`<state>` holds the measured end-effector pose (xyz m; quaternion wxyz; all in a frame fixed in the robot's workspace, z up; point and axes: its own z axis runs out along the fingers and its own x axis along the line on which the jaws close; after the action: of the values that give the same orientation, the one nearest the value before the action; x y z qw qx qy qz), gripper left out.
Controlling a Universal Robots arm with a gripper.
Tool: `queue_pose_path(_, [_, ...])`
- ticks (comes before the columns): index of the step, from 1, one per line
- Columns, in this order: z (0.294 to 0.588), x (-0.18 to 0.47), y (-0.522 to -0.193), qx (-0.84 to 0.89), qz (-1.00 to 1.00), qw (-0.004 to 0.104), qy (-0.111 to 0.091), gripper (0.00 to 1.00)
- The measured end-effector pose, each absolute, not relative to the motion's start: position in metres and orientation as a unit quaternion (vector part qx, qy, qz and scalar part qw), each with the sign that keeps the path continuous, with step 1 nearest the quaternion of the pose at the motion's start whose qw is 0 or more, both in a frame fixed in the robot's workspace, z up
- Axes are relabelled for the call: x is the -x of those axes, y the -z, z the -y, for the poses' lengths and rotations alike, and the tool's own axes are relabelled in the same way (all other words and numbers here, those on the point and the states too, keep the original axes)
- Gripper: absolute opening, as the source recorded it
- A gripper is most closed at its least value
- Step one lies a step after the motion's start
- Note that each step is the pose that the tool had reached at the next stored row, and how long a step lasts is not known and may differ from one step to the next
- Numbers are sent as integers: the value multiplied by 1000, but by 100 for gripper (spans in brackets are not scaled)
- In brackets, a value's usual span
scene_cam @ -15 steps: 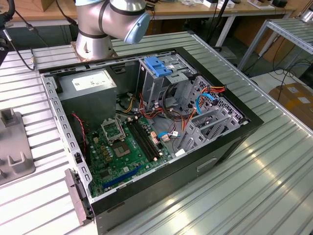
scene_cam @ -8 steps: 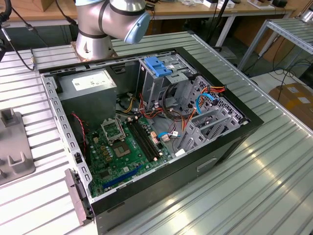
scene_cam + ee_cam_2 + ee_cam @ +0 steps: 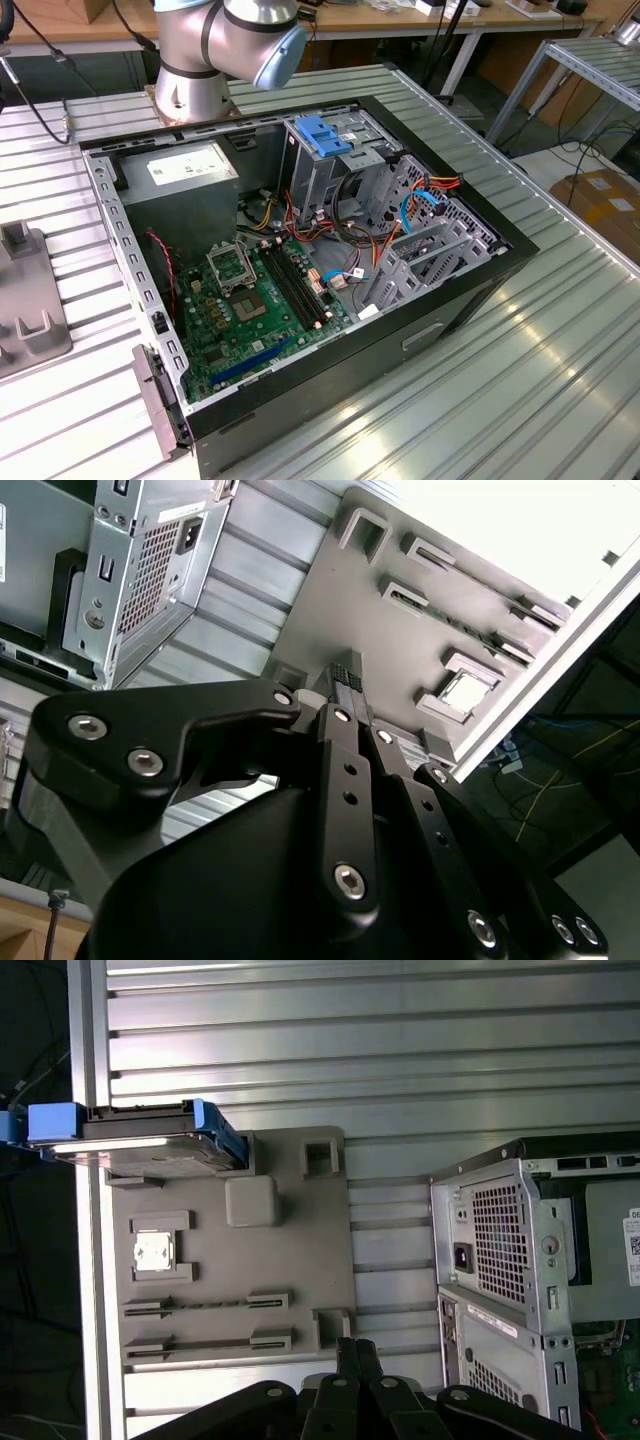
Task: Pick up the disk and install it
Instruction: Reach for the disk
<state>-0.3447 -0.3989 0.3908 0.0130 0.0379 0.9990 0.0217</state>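
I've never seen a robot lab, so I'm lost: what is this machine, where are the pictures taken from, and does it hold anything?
It is a robot arm mounted on a ribbed metal table. One camera stands off the arm and sees an open computer lying on the table. Two more ride near the arm's wrist and look past its black claw. The first wrist view shows a grey tray with the disk, a drive in a blue frame, resting on it. The claw is shut and holds nothing.
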Motion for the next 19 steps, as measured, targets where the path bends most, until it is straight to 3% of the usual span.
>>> queue_pose_path(19, [399, 352, -391, -38, -999, 13, -22, 10])
